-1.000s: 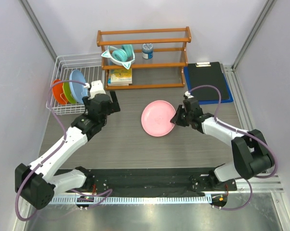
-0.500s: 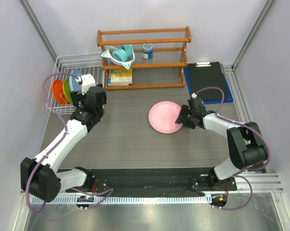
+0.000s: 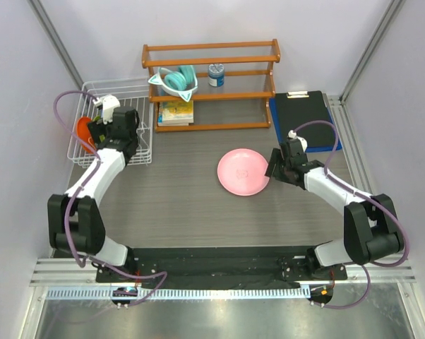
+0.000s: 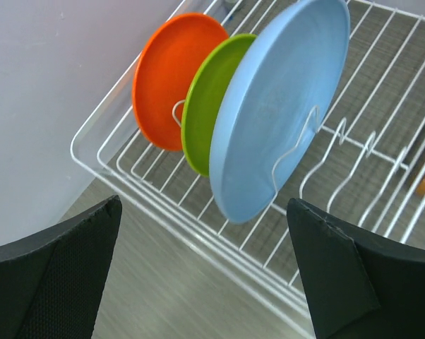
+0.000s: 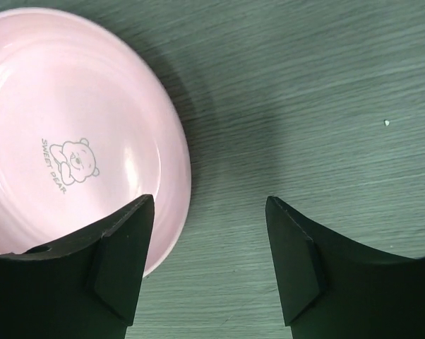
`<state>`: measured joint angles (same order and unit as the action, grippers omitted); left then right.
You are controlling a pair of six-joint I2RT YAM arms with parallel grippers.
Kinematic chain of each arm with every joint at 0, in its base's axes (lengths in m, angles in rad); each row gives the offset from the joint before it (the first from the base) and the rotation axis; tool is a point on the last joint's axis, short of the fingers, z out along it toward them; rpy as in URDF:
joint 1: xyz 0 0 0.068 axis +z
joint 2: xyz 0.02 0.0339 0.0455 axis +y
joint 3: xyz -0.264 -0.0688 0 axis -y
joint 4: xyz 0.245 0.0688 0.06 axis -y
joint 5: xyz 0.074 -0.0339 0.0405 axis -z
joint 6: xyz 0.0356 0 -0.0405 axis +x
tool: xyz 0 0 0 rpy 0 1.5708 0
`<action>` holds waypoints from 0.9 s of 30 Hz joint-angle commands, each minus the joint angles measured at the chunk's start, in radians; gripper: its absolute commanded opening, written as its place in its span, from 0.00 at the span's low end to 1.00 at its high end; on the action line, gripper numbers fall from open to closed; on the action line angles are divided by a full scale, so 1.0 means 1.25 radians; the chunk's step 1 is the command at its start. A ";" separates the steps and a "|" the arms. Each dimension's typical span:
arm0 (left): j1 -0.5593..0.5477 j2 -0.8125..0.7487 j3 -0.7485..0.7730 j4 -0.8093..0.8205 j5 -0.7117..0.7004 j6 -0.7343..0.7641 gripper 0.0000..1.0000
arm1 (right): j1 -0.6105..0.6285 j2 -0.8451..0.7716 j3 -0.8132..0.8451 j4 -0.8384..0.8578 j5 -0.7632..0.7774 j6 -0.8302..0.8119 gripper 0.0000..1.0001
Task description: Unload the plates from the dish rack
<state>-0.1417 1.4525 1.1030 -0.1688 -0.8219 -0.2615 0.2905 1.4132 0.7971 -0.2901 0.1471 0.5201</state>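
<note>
The white wire dish rack [image 3: 114, 90] stands at the back left. In the left wrist view the rack [image 4: 201, 244] holds three plates upright in a row: orange [image 4: 171, 78], lime green [image 4: 207, 106] and light blue [image 4: 276, 106]. My left gripper [image 3: 115, 128] hovers over the rack's near side; seen from the wrist, the left gripper [image 4: 205, 268] is open and empty, short of the blue plate. The pink plate [image 3: 243, 171] lies flat on the table. My right gripper [image 3: 276, 168] is open at its right rim; one finger [image 5: 117, 261] overlaps the pink plate's [image 5: 71, 127] edge.
An orange-brown wooden shelf [image 3: 212, 85] at the back holds a teal eared bowl [image 3: 174, 79], a can [image 3: 216, 74] and books [image 3: 176, 113]. A black clipboard on a blue board [image 3: 304, 120] lies back right. Walls close in on both sides.
My right gripper has opened and let go of the pink plate, now flat on the table. The left arm has swung left and back over the rack.
</note>
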 commanded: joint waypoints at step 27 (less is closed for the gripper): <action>0.097 0.163 0.136 0.020 0.034 -0.012 0.00 | -0.003 0.078 0.068 0.010 -0.005 -0.036 0.70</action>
<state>-0.0238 1.7008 1.2472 -0.1623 -0.7681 -0.2504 0.2905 1.4979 0.8536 -0.3031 0.1471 0.4870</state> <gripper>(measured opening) 0.032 0.702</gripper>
